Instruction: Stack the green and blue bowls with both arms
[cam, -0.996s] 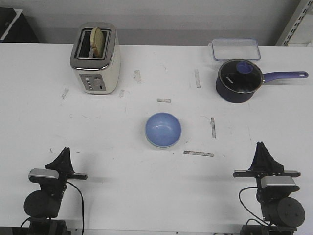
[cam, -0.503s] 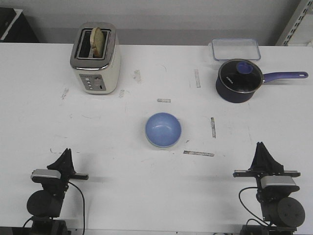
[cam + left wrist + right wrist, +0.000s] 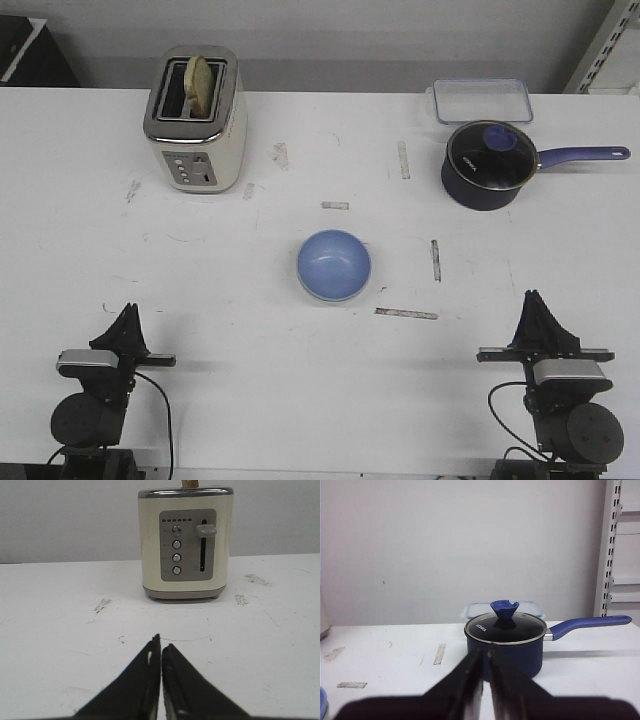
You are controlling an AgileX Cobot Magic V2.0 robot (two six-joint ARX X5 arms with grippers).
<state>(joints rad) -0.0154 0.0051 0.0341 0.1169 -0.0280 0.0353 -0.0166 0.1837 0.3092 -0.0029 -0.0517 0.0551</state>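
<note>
Jaws on both arms are clenched shut and grasping nothing: the left gripper [image 3: 160, 647] shows its two black fingers pressed together, pointed at the cream toaster [image 3: 195, 120], and the right gripper [image 3: 484, 656] is pinched closed the same way, aimed at the dark blue saucepan [image 3: 488, 165]. From where I stand, both arms sit folded at the near edge of the white surface [image 3: 120, 260], left at about seven o'clock and right at about five, well apart from the bowls. The blue bowl [image 3: 334, 264] sits near the centre, and a thin pale green rim shows under its near edge, so I take it that it is nested in the green bowl [image 3: 322, 299]; I cannot see more of the green one than that sliver. To my eye the stacking looks done and the step in hand is simply parking. Doing that well means keeping both arms tucked low and clear, fingers closed, cables off the bowls, and nothing sweeping toward twelve o'clock where the toaster, saucepan and clear lidded container [image 3: 483, 99] stand.
</note>
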